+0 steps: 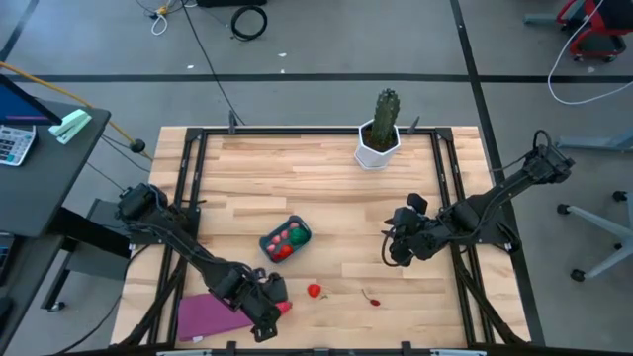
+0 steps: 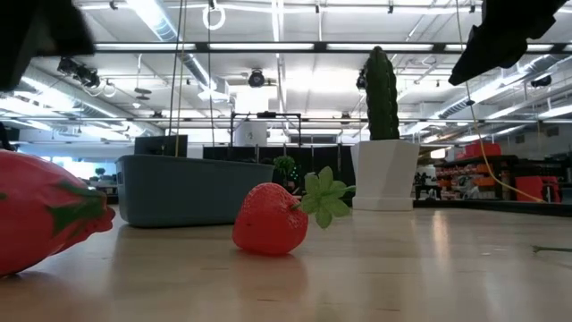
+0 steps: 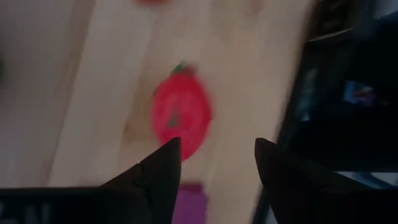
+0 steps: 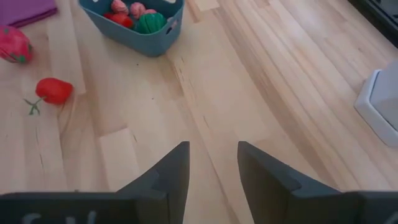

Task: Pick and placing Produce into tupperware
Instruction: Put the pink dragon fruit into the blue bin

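A: Where does the container sit, and what does it hold?

B: The teal container (image 1: 286, 240) stands on the wooden desk (image 1: 326, 178), nearer the front edge than the back and left of centre. Inside it lie red and pink pieces (image 4: 127, 12) and one green piece (image 4: 151, 22).

A: Which pieces lie outside it?

B: A red strawberry with a green stem (image 1: 315, 291) lies on the bare wood near the front edge, apart from the container. In the low view it (image 2: 271, 219) rests on its side, leaves to the right. A larger pink-red fruit with green flecks (image 1: 283, 307) lies at the front edge, just beside the corner of the purple mat (image 1: 205, 316).

A: Where is the left claw?

B: The left claw (image 1: 265, 297) is low over the front-left part of the desk, at the mat's right end. Its wrist view shows the two fingers (image 3: 158, 171) about half open, holding nothing, with the pink-red fruit (image 3: 181, 117) just beyond the tips.

A: And the right claw?

B: The right claw (image 1: 394, 247) hangs above the right half of the desk, well apart from the container. Its fingers (image 4: 174, 168) stand parted with bare wood between them, holding nothing.

A: Anything else on the desk?

B: A green cactus in a white pot (image 1: 379, 132) stands upright at the back edge, right of centre.
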